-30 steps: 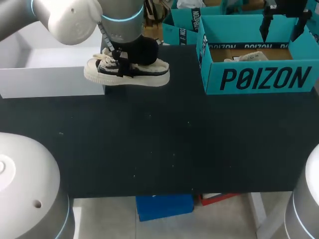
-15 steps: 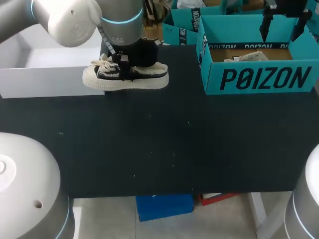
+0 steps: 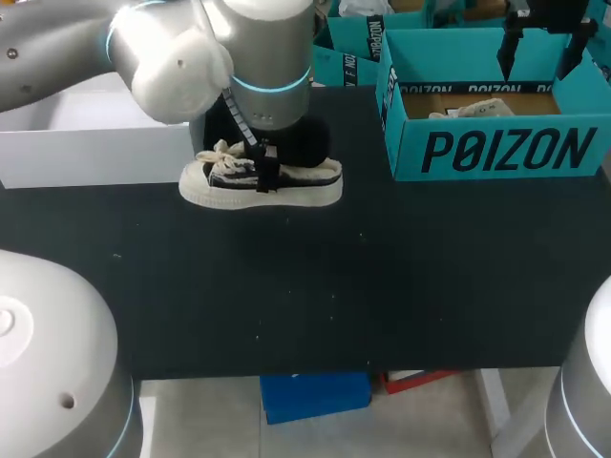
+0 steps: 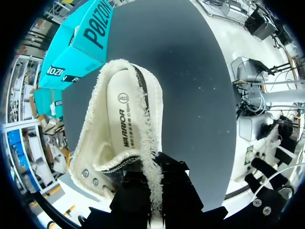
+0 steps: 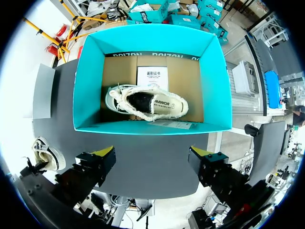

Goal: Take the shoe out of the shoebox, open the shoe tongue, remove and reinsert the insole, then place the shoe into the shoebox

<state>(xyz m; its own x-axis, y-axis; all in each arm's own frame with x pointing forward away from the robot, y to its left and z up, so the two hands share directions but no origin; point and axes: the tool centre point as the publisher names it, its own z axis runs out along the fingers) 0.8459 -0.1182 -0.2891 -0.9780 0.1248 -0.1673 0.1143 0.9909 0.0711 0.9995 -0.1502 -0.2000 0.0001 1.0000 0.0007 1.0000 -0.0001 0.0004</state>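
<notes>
The black desk [image 3: 315, 296] is carrying an open teal shoebox [image 3: 496, 153] at its 2 o'clock corner. The left arm [image 3: 258, 48] is coming in toward 11 o'clock. There a cream-and-black sneaker [image 3: 286, 189] is hanging level (toe toward 9 o'clock), its insole showing. A second sneaker [image 5: 145, 102] is lying inside the shoebox. The left fingers [image 4: 128, 195] are clenching the sneaker's side wall. The right fingers [image 5: 102, 153] are hovering above the shoebox, spread wide and grasping nothing.
</notes>
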